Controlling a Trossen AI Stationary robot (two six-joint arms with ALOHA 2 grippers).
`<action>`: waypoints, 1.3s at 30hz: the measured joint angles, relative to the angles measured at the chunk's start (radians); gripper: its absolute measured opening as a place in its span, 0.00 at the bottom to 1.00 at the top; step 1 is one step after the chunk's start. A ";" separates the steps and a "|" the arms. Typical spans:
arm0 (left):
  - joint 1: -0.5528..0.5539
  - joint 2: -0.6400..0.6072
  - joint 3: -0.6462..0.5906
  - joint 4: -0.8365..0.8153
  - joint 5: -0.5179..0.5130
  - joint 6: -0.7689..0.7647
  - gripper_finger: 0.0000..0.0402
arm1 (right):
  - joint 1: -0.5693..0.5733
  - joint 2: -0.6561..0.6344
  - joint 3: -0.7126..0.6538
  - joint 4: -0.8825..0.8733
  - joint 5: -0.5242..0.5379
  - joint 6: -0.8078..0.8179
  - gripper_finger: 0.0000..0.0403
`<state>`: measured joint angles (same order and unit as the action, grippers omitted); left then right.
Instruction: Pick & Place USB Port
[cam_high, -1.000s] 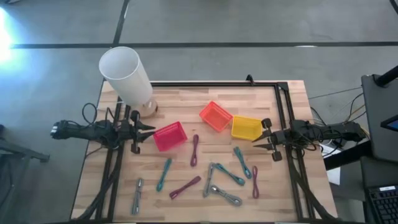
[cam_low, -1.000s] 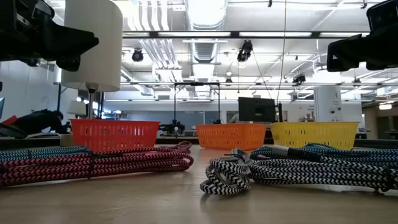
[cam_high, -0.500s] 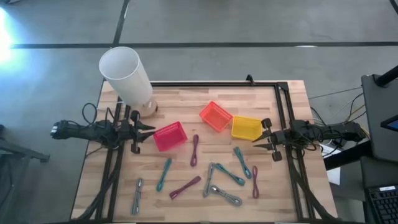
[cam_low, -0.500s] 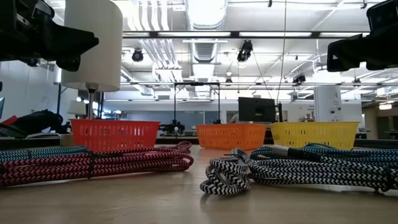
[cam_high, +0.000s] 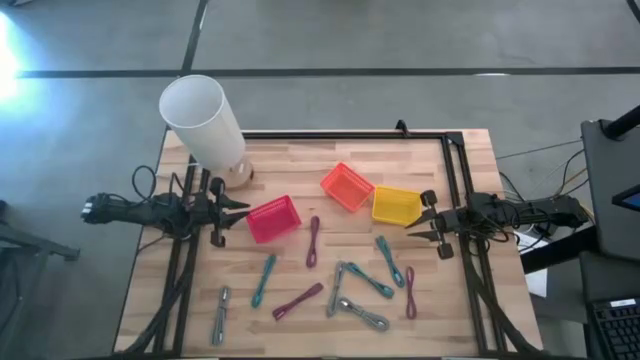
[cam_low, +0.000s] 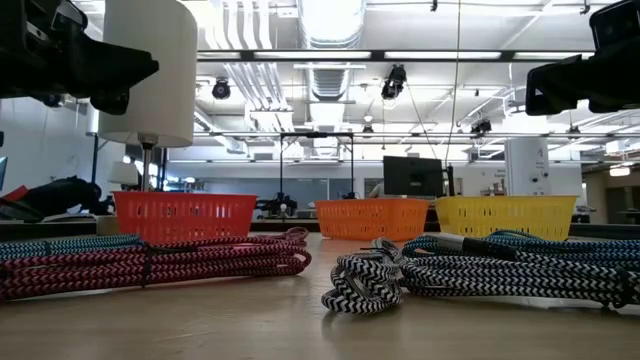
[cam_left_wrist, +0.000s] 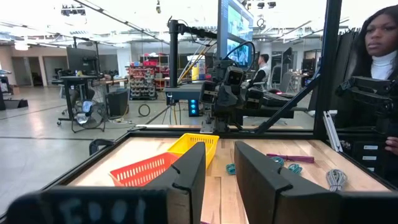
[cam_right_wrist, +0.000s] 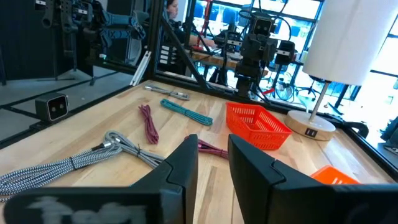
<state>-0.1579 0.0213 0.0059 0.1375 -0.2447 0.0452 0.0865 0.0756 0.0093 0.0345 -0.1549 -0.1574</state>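
Several bundled USB cables lie flat on the near half of the wooden table: maroon (cam_high: 313, 241), teal (cam_high: 264, 280), grey (cam_high: 365, 316) and others. Beyond them stand three baskets: pink-red (cam_high: 272, 218), orange (cam_high: 346, 187), yellow (cam_high: 396, 205). My left gripper (cam_high: 240, 208) hovers open at the table's left edge beside the pink-red basket; in its wrist view (cam_left_wrist: 219, 149) nothing sits between the fingers. My right gripper (cam_high: 410, 232) hovers open at the right edge near the yellow basket; its wrist view (cam_right_wrist: 212, 142) shows it empty too.
A tall white lamp (cam_high: 203, 120) stands on a round base at the far left corner. A black frame (cam_high: 455, 150) runs along the far and side edges. A person (cam_left_wrist: 380, 43) is beyond the table's right side. Bare wood shows between the baskets and the cables.
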 joint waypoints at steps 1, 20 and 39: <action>0.000 0.000 0.000 0.000 0.000 0.000 0.23 | 0.000 0.000 0.000 0.000 0.000 0.000 0.21; 0.000 0.000 0.000 0.000 0.000 0.000 0.23 | 0.000 0.000 0.000 0.000 0.000 0.000 0.20; 0.000 0.000 0.000 0.000 0.000 0.000 0.23 | 0.000 0.000 0.000 0.000 0.000 -0.026 0.17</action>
<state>-0.1577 0.0213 0.0059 0.1375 -0.2444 0.0452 0.0865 0.0757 0.0097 0.0345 -0.1547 -0.1833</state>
